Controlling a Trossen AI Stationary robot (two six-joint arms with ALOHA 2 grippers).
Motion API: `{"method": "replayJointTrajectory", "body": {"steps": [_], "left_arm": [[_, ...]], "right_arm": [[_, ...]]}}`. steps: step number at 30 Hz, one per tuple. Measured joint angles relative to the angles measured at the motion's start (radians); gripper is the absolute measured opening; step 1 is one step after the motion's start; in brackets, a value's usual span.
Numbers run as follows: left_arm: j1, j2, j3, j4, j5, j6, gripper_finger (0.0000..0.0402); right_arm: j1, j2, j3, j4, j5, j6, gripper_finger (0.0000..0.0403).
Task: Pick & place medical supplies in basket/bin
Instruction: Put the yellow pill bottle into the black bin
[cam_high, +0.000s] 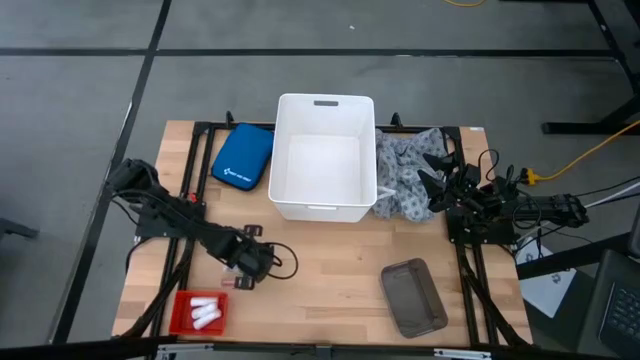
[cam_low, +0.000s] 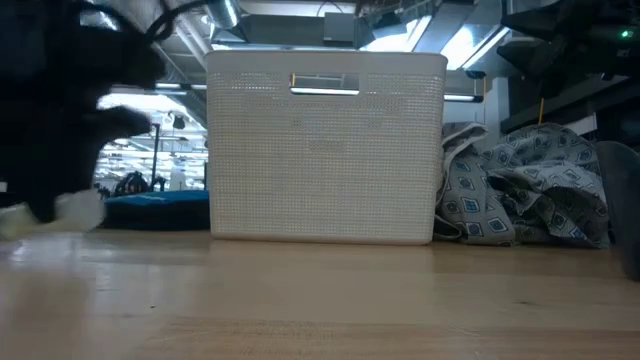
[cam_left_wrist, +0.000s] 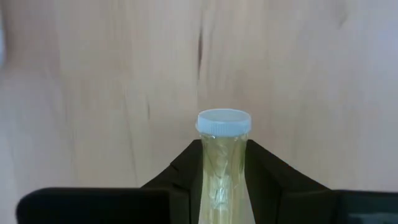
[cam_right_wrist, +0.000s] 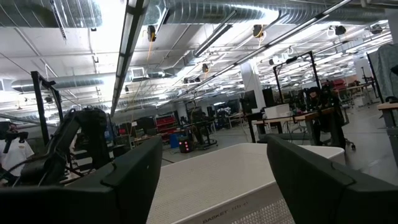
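My left gripper (cam_high: 243, 277) hangs low over the table's near-left part and is shut on a small clear yellowish vial (cam_left_wrist: 222, 149) with a white cap. My right gripper (cam_right_wrist: 211, 180) is open above the right side of the grey-and-white patterned cloth (cam_high: 405, 178) and points toward the white tub (cam_high: 322, 157). The cloth lies heaped on the table against the tub's right wall (cam_low: 520, 190). Three white rolls (cam_high: 204, 311) lie in a red tray. The pastel packets are partly in view. My left gripper pinches the vial's body (cam_left_wrist: 221, 177) between its two fingers (cam_left_wrist: 270, 177). The vial lies along the fingers, and its white cap (cam_left_wrist: 224, 121) sticks out past their tips. The fingers point down at the table top. Whether the vial is lifted clear cannot be told.
A blue zip pouch (cam_high: 242, 157) lies left of the tub. The red tray (cam_high: 182, 312) sits at the near-left corner. A grey tray (cam_high: 413, 297) is on the near-right part. Bare wood (cam_high: 330, 260) spreads between the tub and the near edge.
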Motion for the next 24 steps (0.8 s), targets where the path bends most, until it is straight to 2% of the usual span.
{"method": "replayJointTrajectory", "body": {"steps": [16, 24], "left_arm": [[0.164, -0.001, 0.151, 0.447, -0.040, 0.467, 0.0088], [0.233, 0.049, 0.160, 0.638, 0.064, 0.573, 0.0088]], "right_arm": [[0.000, 0.000, 0.000, 0.000, 0.000, 0.000, 0.0292], [0.000, 0.000, 0.000, 0.000, 0.003, -0.002, 0.0292]]}}
